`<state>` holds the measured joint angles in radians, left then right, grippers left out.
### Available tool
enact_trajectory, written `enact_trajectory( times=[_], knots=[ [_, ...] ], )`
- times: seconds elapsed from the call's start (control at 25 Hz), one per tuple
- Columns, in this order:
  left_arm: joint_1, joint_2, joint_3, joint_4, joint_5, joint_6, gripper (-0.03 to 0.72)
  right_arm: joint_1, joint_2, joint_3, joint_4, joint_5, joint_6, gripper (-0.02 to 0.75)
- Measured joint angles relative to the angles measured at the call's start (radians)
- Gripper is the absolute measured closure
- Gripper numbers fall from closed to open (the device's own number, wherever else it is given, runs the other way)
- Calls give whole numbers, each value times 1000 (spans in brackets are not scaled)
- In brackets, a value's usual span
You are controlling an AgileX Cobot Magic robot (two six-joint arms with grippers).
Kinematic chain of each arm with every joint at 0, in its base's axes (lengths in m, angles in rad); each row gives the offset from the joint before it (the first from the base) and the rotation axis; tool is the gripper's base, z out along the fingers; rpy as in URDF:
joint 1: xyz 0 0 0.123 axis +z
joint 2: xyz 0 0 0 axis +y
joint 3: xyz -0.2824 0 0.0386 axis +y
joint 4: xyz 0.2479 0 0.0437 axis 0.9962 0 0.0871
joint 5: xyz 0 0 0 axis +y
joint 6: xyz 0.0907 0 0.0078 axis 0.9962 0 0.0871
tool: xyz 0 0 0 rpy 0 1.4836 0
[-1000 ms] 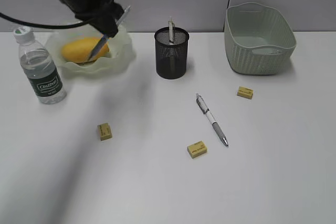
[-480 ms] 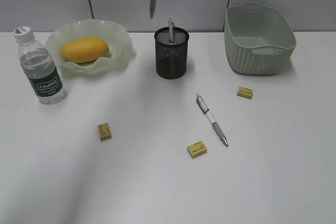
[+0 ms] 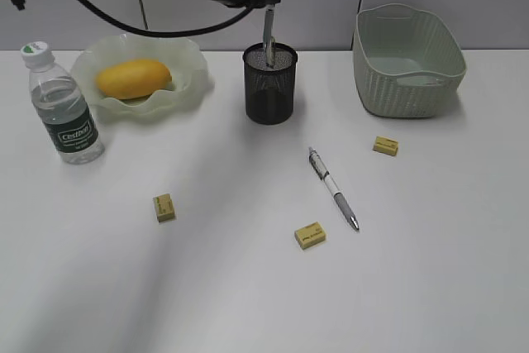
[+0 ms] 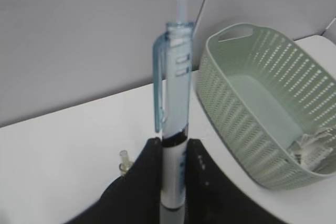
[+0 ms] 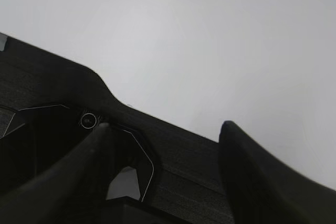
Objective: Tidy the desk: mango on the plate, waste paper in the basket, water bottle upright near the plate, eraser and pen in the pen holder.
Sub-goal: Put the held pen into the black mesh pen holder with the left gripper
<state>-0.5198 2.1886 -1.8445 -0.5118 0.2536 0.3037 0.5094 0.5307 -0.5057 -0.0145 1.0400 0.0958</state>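
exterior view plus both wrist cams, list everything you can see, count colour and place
desk: one, white, under everything
mango: one, yellow-orange, on the plate
plate: one, pale green, back left
water bottle: one, clear, green label, upright left of the plate
pen holder: one, black mesh, back centre, a pen already in it
basket: one, sage green, back right
waste paper: one, white, inside the basket
erasers: three, yellow, scattered on the desk
loose pen: one, white and grey, lying centre
left claw: shut on a pale blue pen over the pen holder
right claw: open, empty
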Motion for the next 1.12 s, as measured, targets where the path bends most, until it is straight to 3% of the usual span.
enact_trajectory(
  times=[0.24,0.64,0.76,0.92,1.12],
  knots=[
    [0,63,1,0,-83,0,588,0,0,0,0,0,0,241],
    [0,109,1,0,-59,0,581,0,0,0,0,0,0,241],
    [0,109,1,0,-59,0,524,0,0,0,0,0,0,242],
    [0,108,1,-1,-53,0,388,0,0,0,0,0,0,243],
    [0,75,2,-1,-34,0,333,0,0,0,0,0,0,243]
  ],
)
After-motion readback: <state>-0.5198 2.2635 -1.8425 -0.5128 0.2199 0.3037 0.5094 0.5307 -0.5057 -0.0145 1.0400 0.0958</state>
